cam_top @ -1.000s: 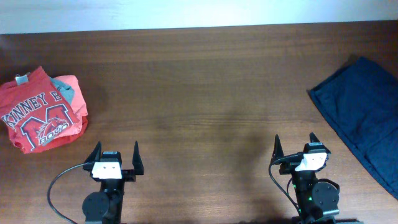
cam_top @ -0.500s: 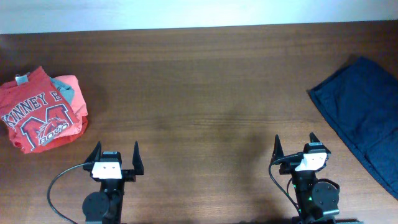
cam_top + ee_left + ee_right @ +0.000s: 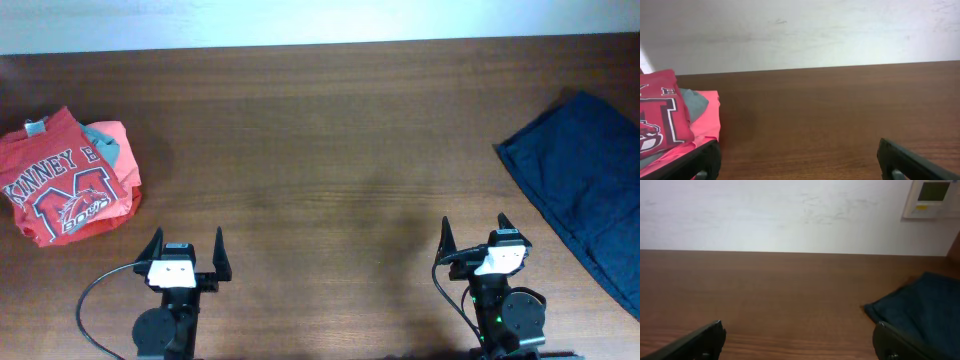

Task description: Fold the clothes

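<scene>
Overhead view of a brown wooden table point(image 3: 320, 120) w/ two robot arms at its near edge. The left gripper point(image 3: 187, 240) and right gripper point(image 3: 474, 225) both sit high over the wood, fingers spread wide apart, nothing between them.

The red T-shirt point(image 3: 60, 190), printed w/ white "KINNEY" letters and a big M logo, is at the far left of the table. It is ahead of and to the left of the left gripper, well apart from it. It lies as a compact, approx. squared bundle on top of a grey top point(image 3: 108, 148) and a coral-pink garment point(image 3: 128, 165), which peek out on its right side. A dark blue cloth point(image 3: 580, 180) lies flat at the far right edge.

The shirt looks like soft, light, limp cotton. It would prob. sag and drape when lifted, w/ little slip. Best hold is likely a pinch on an outer edge or corner, top layer only, so the pieces underneath aren't dragged along.
</scene>
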Robot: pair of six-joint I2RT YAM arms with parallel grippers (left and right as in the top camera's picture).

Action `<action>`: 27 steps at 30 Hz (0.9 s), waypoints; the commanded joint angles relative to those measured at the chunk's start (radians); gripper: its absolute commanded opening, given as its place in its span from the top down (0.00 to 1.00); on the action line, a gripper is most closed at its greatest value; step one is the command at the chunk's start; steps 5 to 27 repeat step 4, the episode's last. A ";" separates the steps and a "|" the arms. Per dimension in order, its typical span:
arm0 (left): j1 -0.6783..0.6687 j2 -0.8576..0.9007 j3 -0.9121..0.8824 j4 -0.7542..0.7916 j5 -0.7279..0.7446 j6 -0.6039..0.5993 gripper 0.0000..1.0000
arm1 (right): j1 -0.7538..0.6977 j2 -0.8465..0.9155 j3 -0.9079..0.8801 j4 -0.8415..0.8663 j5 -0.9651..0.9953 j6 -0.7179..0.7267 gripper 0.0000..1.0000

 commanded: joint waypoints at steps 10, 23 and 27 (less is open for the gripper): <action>0.003 -0.009 -0.008 0.002 0.001 0.002 0.01 | 0.004 -0.008 -0.005 -0.010 -0.005 0.001 0.01; 0.003 -0.009 -0.008 0.002 0.001 0.002 0.01 | 0.004 -0.008 -0.005 -0.010 -0.005 0.001 0.01; 0.003 -0.009 -0.008 0.002 0.001 0.002 0.01 | 0.004 -0.008 -0.005 -0.010 -0.005 0.001 0.01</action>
